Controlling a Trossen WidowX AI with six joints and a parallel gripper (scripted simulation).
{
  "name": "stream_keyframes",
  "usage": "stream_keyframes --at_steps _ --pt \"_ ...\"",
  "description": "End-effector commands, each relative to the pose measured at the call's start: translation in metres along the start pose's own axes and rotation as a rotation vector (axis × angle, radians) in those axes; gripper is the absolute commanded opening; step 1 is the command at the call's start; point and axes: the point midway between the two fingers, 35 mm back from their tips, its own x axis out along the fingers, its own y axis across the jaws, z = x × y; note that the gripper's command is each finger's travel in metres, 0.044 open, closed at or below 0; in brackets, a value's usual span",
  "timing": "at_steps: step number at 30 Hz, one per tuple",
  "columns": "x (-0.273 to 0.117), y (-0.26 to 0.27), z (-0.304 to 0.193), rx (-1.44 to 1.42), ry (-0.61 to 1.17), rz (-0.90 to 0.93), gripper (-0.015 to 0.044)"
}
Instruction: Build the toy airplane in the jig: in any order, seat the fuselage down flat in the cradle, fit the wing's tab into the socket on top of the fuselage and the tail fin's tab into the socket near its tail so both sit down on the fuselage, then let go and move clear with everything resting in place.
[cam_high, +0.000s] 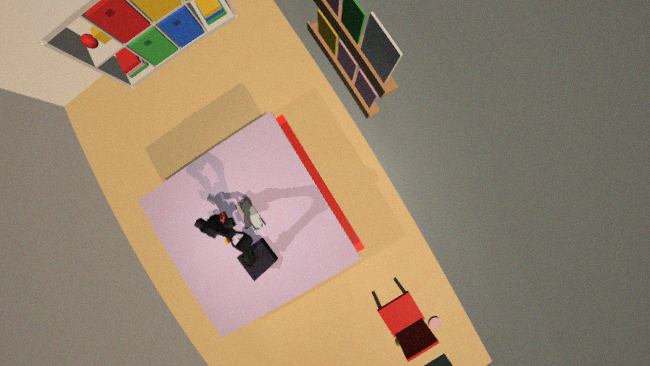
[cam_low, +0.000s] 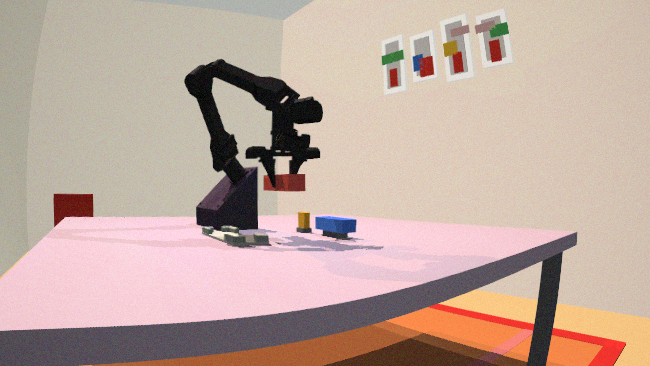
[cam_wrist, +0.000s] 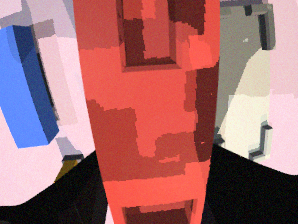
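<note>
Fig.: approx. side-by-side, w/ long axes near-parallel. Seen in wrist view gripping the red fuselage (cam_high: 222, 217) (cam_low: 295, 182) (cam_wrist: 150, 90) by its sides, w/ both sockets facing the cam., i.e., upright; closed on it w/ the gripper (cam_high: 228, 220) (cam_low: 284, 180) (cam_wrist: 150, 145). Held above the table (cam_high: 175, 235) (cam_low: 150, 280), well clear of it in ext. view. To find the pale cradle (cam_high: 256, 220) (cam_low: 232, 237) (cam_wrist: 245, 75), look to the R of the fuselage in wrist and top views, lower down, apart. On the opp. side in wrist view, see the blue wing (cam_low: 335, 224) (cam_wrist: 25, 90) and, beside it, the yellow tail fin (cam_low: 303, 220) (cam_wrist: 64, 172), both unfitted. Prob. next: carry sideways over the cradle, trim yaw if req'd, then lower flat. Caution: misaligned, could catch on a raised corner, e.g., and seat tilted.
</note>
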Motion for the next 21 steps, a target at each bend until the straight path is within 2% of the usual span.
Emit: stream_keyframes --at_steps 1,21 --pt "0.005 -0.009 0.001 -0.016 0.004 0.004 0.0" --pt "0.028 -0.065 0.01 -0.081 0.002 0.016 0.0"
